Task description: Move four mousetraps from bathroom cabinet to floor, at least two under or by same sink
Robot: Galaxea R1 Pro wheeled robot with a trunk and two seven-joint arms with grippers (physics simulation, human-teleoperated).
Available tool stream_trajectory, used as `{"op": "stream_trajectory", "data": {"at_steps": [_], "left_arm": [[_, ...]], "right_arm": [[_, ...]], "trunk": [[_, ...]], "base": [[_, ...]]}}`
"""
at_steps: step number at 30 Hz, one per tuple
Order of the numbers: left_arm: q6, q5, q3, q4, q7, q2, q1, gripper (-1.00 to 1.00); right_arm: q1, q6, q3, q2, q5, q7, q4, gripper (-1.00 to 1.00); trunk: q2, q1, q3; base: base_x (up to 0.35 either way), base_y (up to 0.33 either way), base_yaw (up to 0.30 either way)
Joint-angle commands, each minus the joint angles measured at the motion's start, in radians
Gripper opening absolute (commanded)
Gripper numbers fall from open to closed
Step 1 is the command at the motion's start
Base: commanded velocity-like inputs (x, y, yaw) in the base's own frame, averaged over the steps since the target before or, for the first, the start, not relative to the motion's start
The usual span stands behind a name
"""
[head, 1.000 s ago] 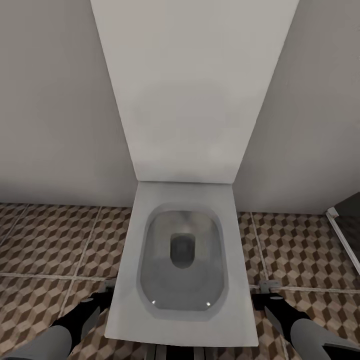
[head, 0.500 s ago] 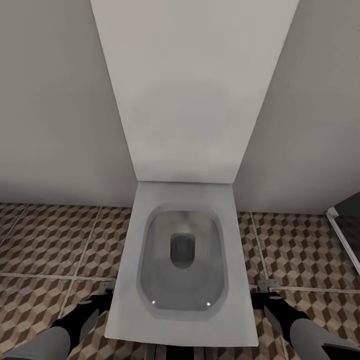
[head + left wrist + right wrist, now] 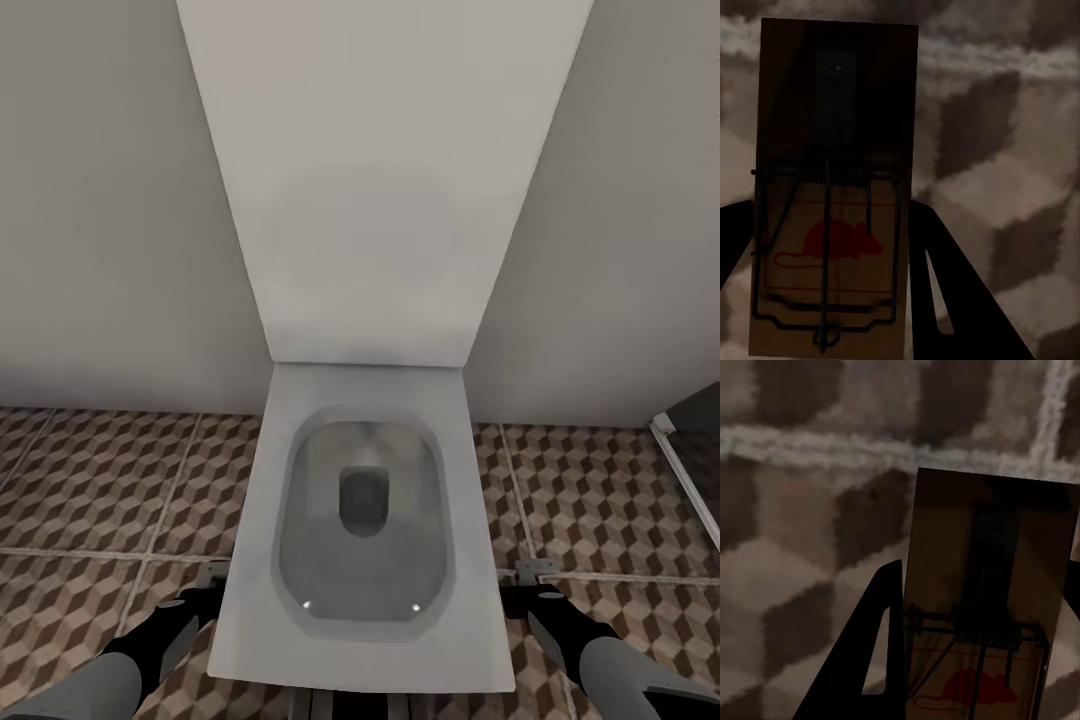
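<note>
both black grippers, left (image 3: 832, 300) and right (image 3: 975, 660), clamp flat brown wooden mousetraps (image 3: 832, 187) (image 3: 990, 592) above cube-patterned floor tiles (image 3: 90, 480), flanking a white square toilet (image 3: 365, 520).

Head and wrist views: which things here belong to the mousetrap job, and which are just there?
Belongs to the job:
- mousetrap in the left gripper
- mousetrap in the right gripper
- bathroom floor, cube-patterned tiles

Just there:
- white toilet between the arms
- grey wall behind it
</note>
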Motion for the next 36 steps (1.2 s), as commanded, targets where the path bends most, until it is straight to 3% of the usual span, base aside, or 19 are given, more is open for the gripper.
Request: {"op": "stream_trajectory", "data": {"at_steps": [1,36], "left_arm": [[0.006,0.007,-0.008,-0.002,-0.001,0.001,0.0,-1.0],[-0.034,0.007,-0.007,0.019,-0.003,0.0,0.0,-1.0]], "right_arm": [[0.0,0.005,-0.008,0.001,0.009,0.0,-0.002,-1.0],[0.0,-0.013,-0.002,-0.001,0.009,0.002,-0.002,-1.0]], "trunk": [[0.0,0.0,-0.001],[0.0,0.0,-0.001]], "base": [[0.0,0.0,-0.002],[0.0,0.0,0.0]]}}
